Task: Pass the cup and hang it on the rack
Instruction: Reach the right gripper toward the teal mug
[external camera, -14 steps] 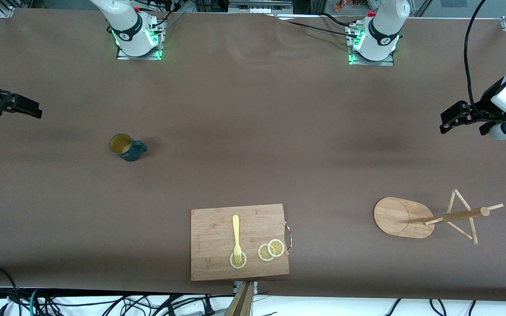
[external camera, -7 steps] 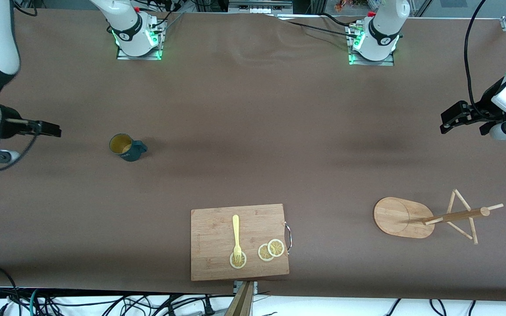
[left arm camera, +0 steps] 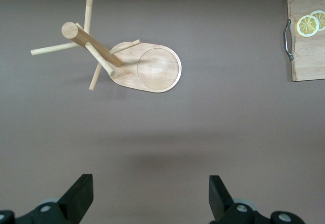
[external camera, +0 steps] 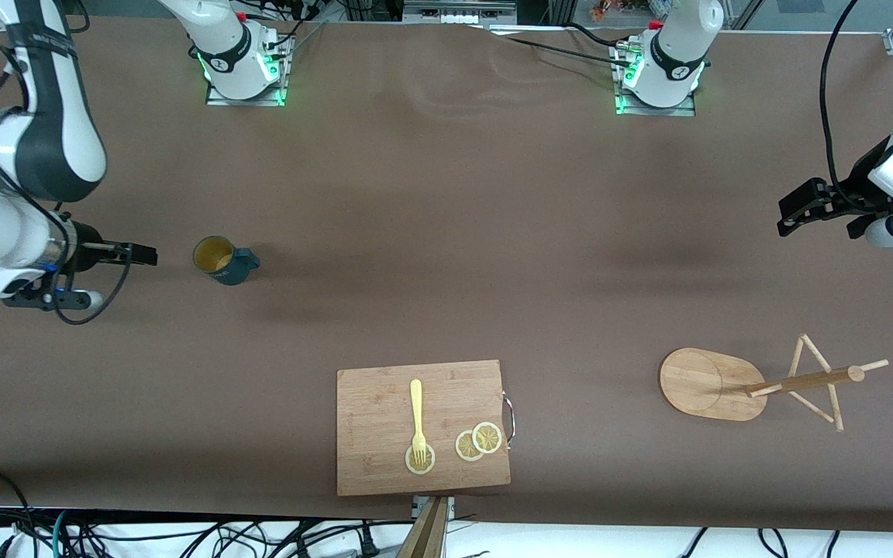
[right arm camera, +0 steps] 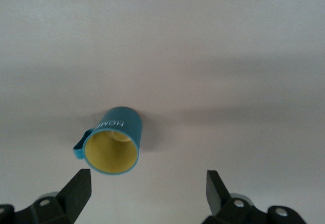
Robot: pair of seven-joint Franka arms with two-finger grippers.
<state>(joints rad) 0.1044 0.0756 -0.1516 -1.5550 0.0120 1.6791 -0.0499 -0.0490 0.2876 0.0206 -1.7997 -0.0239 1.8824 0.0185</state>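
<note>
The right gripper [external camera: 144,254] — jaws spread — is being brought closer beside the cup [external camera: 222,260]; the left gripper [external camera: 791,208], spread, is being kept waiting near the table's end edge.

You get even, diffuse overhead light; the brown table [external camera: 446,256] shows soft, broad shadow bands and no glare. Your right wrist view is washed out and pale, with the cup [right arm camera: 114,140] slightly soft. Your left wrist view renders the rack [left arm camera: 127,61] sharply.

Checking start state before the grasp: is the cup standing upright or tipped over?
Upright. The cup stands on the table, yellowish inside facing up; the open right gripper is beside it.
</note>
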